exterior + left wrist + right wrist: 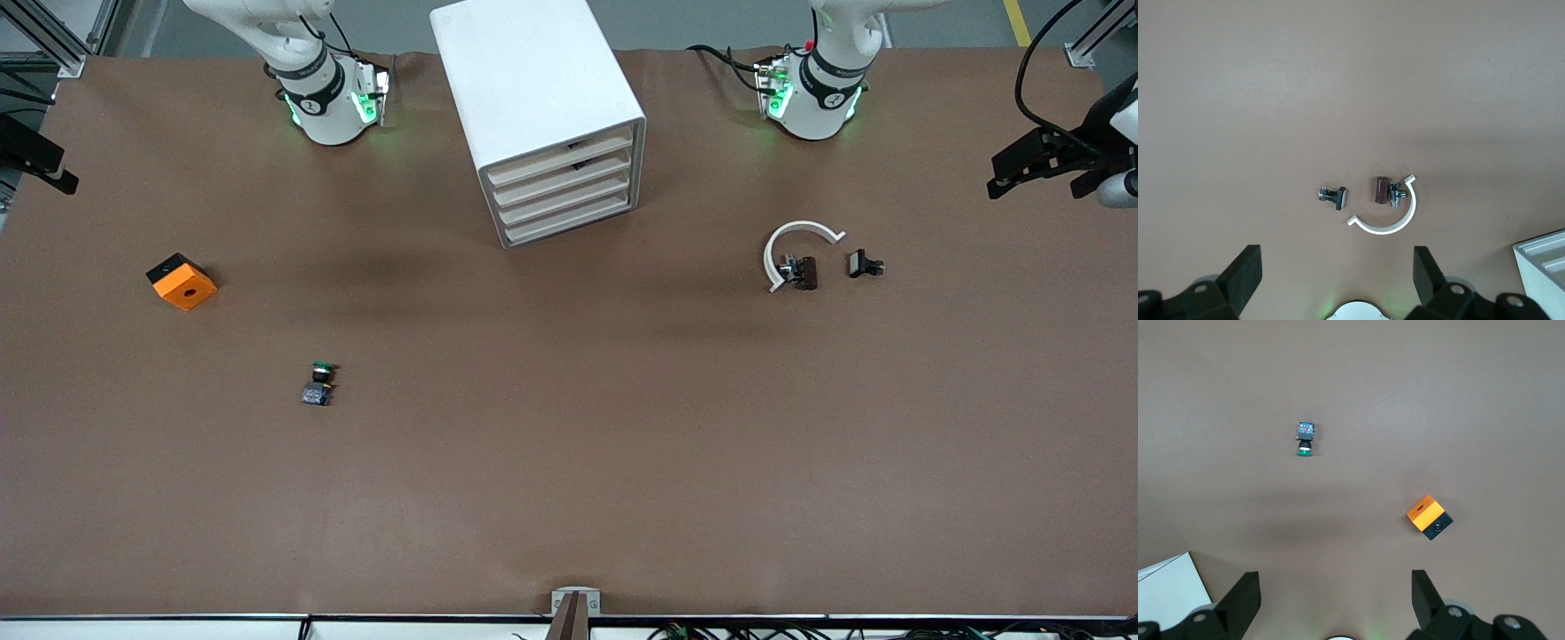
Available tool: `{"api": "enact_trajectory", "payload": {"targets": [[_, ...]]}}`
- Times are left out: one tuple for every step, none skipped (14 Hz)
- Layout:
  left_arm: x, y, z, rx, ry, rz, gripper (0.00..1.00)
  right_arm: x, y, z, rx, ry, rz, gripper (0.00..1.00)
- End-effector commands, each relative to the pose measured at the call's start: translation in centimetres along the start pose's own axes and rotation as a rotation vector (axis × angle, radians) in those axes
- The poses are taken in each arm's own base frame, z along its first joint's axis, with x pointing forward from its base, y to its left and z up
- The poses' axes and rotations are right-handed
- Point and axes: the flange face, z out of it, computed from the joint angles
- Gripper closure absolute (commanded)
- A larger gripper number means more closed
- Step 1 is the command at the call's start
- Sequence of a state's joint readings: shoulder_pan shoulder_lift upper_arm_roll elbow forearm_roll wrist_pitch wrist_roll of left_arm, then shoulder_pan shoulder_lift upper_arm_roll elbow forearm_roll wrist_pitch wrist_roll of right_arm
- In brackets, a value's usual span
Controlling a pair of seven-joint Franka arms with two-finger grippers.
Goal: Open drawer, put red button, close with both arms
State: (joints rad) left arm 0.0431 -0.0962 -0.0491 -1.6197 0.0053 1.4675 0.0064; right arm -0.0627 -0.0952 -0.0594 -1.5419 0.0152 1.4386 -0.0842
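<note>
The red button (805,271) lies on its side on the brown table, inside a white C-shaped ring (796,236), toward the left arm's end. In the left wrist view its dark red cap (1379,189) lies beside the ring (1388,227). The white drawer cabinet (560,187) stands between the arm bases with all drawers shut. My left gripper (1337,261) is open and empty, high over the table near its base. My right gripper (1335,584) is open and empty, high over its own end. Both grippers show in the front view.
A green-capped button (320,382) and an orange-and-black box (182,282) lie toward the right arm's end; both show in the right wrist view, the button (1305,439) and the box (1429,517). A small black part (864,264) lies beside the ring. My black grippers (1045,164) overhang the table ends.
</note>
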Motion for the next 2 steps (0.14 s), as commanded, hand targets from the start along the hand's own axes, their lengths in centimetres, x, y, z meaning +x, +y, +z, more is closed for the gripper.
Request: {"api": "enact_trajectory", "payload": {"targets": [[-0.05,0.01,-0.55,-0.013,-0.007,0.000,0.00,-0.76,0.33,-0.18,-0.007,0.006,-0.008,0.00],[-0.02,0.01,-0.46,-0.013,-0.010,0.000,0.00,-0.76,0.33,-0.18,-0.007,0.006,-0.008,0.00]]}}
